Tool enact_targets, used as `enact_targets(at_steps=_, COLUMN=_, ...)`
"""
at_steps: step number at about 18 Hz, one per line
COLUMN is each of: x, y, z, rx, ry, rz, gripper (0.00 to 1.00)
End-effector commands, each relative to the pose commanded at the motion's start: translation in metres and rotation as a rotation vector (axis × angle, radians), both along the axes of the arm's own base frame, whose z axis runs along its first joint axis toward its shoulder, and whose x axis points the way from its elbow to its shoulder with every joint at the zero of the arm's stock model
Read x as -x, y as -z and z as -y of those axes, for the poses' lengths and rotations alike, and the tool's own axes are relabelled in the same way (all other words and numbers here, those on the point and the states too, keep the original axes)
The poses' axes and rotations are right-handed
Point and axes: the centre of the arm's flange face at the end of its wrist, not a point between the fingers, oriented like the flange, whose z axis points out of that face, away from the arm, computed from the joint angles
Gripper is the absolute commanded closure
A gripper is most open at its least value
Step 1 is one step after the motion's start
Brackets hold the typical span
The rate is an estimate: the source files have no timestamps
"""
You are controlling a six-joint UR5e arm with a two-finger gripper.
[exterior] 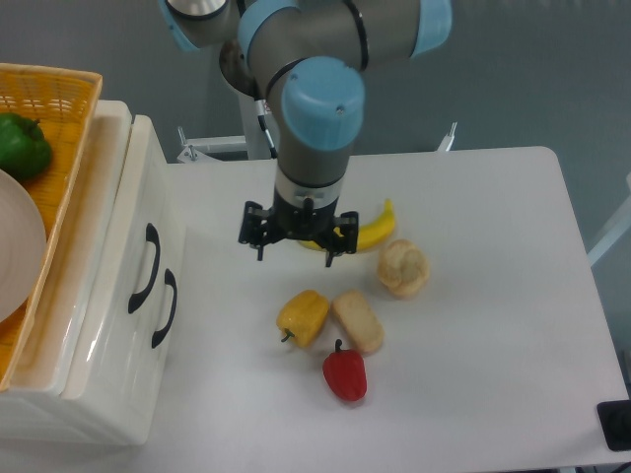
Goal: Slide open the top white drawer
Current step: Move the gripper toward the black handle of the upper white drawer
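The top white drawer (123, 232) is the upper front of the cream cabinet at the left. It sits flush with the cabinet, and its curved black handle (148, 268) faces the table. The lower drawer's handle (166, 307) is just below and to the right. My gripper (294, 248) hangs open above the table, about a hand's width to the right of the cabinet front and touching nothing. Its fingertips (258, 251) point down, and nothing is between them.
A banana (370, 229) lies partly behind the gripper. A bread roll (403, 267), a yellow pepper (304, 316), a bread piece (358, 320) and a red pepper (344, 374) lie on the table. On top of the cabinet an orange basket (59, 148) holds a green pepper (22, 144) and a plate (15, 246).
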Motion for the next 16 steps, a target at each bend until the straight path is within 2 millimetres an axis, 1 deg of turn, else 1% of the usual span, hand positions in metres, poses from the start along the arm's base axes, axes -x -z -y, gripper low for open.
enact_targets(at_steps=5, x=-0.004, y=0.003, z=-0.01, rx=-0.06, ry=-0.008, rz=0.072, gripper=0.0)
enact_targets(at_steps=10, x=-0.005, y=0.016, z=-0.019, rx=-0.071, ry=-0.092, rz=0.147, gripper=0.0)
enact_targets(at_steps=11, x=-0.009, y=0.018, z=-0.022, rx=-0.067, ry=-0.098, rz=0.151, gripper=0.0)
enact_targets(at_steps=16, x=-0.02, y=0.013, z=-0.027, rx=-0.071, ry=-0.152, rz=0.176, gripper=0.0)
